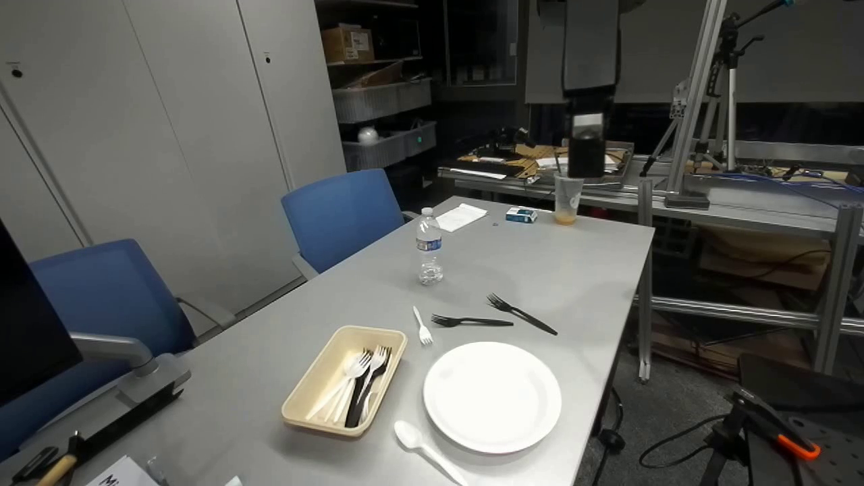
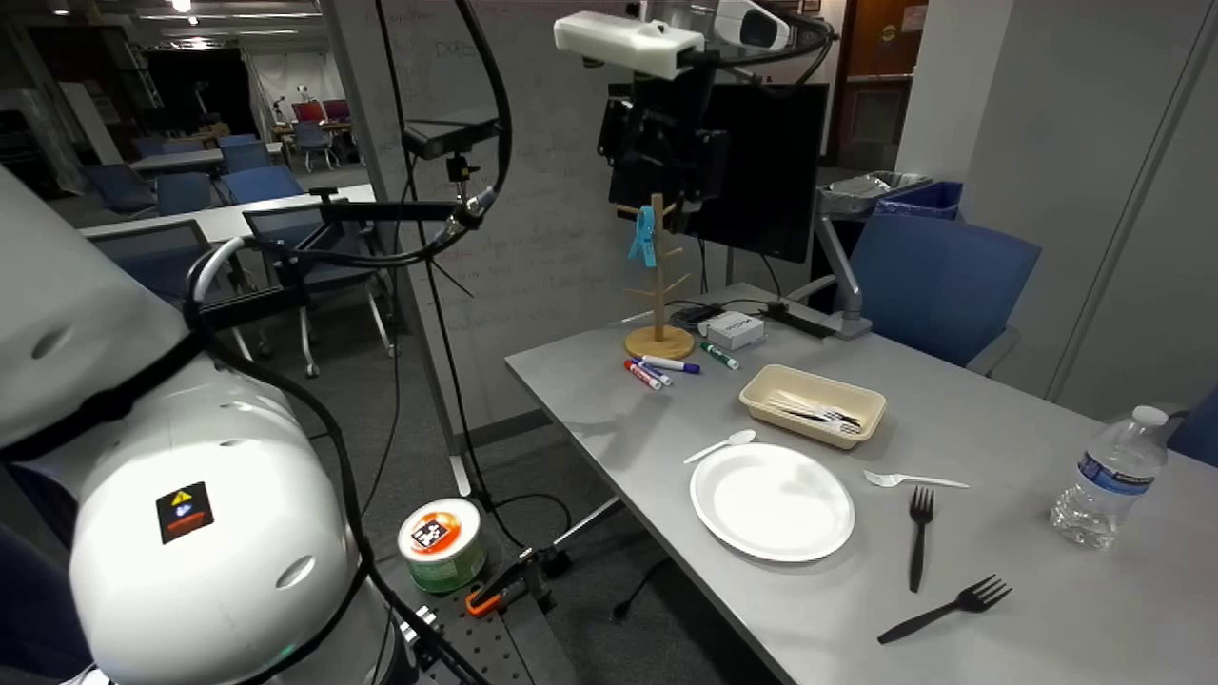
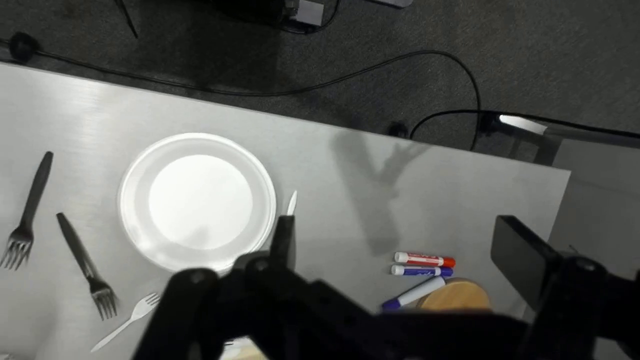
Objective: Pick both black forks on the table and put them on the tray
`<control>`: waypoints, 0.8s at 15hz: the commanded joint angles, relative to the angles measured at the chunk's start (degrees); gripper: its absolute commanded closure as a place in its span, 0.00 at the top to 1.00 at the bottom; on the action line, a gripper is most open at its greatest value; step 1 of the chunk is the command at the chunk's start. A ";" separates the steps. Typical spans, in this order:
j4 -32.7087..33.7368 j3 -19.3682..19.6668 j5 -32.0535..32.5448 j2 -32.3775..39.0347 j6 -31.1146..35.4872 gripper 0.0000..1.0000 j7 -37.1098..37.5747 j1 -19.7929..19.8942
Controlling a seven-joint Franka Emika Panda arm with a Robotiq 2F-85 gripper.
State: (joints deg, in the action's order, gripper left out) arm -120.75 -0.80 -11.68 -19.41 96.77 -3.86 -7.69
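Observation:
Two black forks lie on the grey table (image 1: 574, 270) in all three views. The fork closer to the tray (image 1: 472, 322) also shows in the wrist view as a fork (image 3: 79, 250); its companion fork (image 1: 530, 318) sits nearer the table edge, at far left as a fork (image 3: 33, 200). The cream tray (image 2: 804, 425) holds several white utensils and some black ones, partly overlapping. Only a corner of it shows beneath the gripper in the wrist view. My gripper (image 3: 395, 220) is open, nothing between its wide-spread fingers, high over the marker end of the table, away from both forks.
A white plate (image 1: 493, 398) lies beside the tray, with a white fork (image 1: 423, 329) and white spoon (image 1: 426, 449) nearby. A bottle (image 1: 429, 246) stands farther along. Under the gripper are markers (image 3: 425, 259) and a wooden peg stand (image 2: 658, 285); a monitor (image 2: 771, 171) rises behind.

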 commanded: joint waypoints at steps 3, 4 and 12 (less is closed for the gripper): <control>-0.77 -0.57 7.35 -0.42 8.01 1.00 4.27 4.88; -0.98 -0.50 9.88 -0.21 10.18 1.00 5.05 5.88; -2.34 0.63 22.22 3.69 22.72 1.00 13.37 12.12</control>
State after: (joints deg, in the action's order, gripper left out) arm -122.84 -0.08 7.62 -17.51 115.81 5.71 3.03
